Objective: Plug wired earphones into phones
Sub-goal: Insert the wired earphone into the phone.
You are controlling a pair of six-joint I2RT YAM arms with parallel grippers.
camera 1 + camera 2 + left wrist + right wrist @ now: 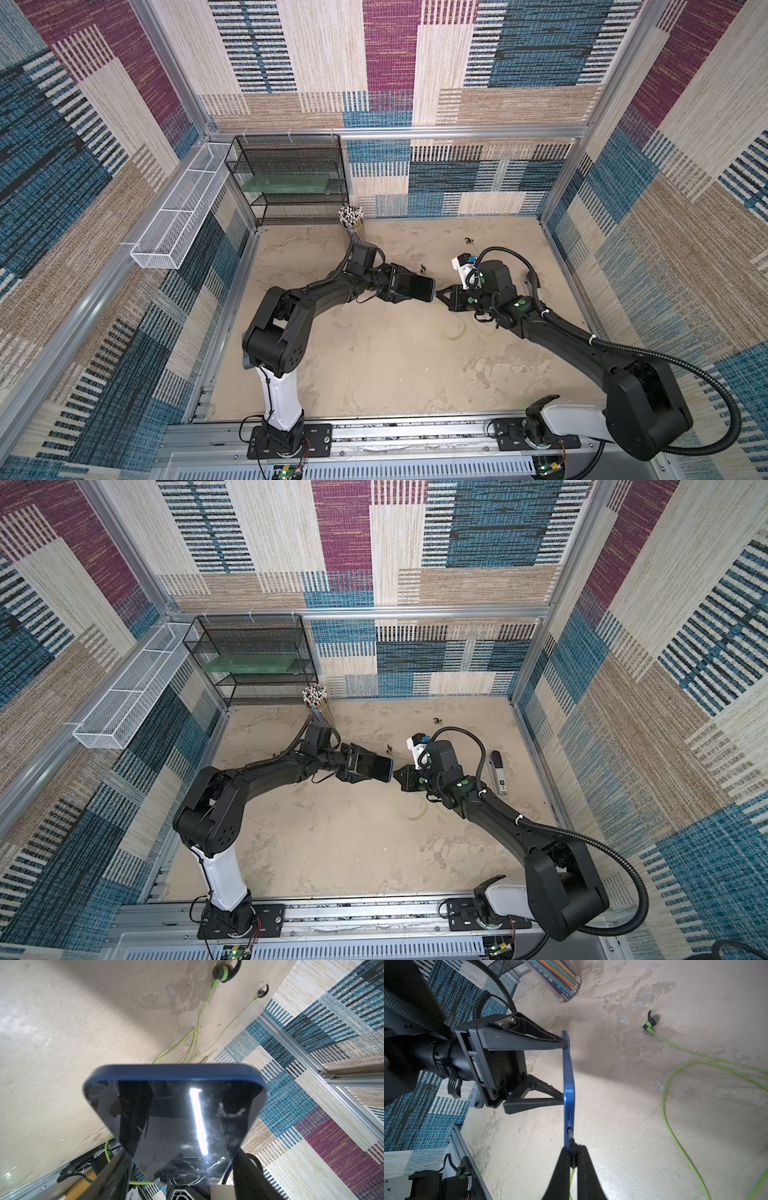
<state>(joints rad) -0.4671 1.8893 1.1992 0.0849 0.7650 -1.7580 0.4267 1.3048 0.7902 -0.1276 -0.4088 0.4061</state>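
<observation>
The phone (187, 1115), a dark glossy slab with a blue rim, is held off the table by its two long sides, with my left gripper (180, 1159) shut on it. It also shows in both top views (424, 286) (380, 766). My right gripper (573, 1149) is shut on the earphones' black plug (572, 1142). The plug's tip meets a port in the phone's blue bottom edge (569, 1084); how deep it sits I cannot tell. The green cable (664, 1095) trails over the table to two black earbuds (223, 971) (261, 993).
A black mesh shelf (291, 178) and a cup of pencils (352, 220) stand at the back left. A white wire basket (178, 208) hangs on the left wall. A black and white oblong object (496, 773) lies right of my right arm. Patterned walls enclose the table.
</observation>
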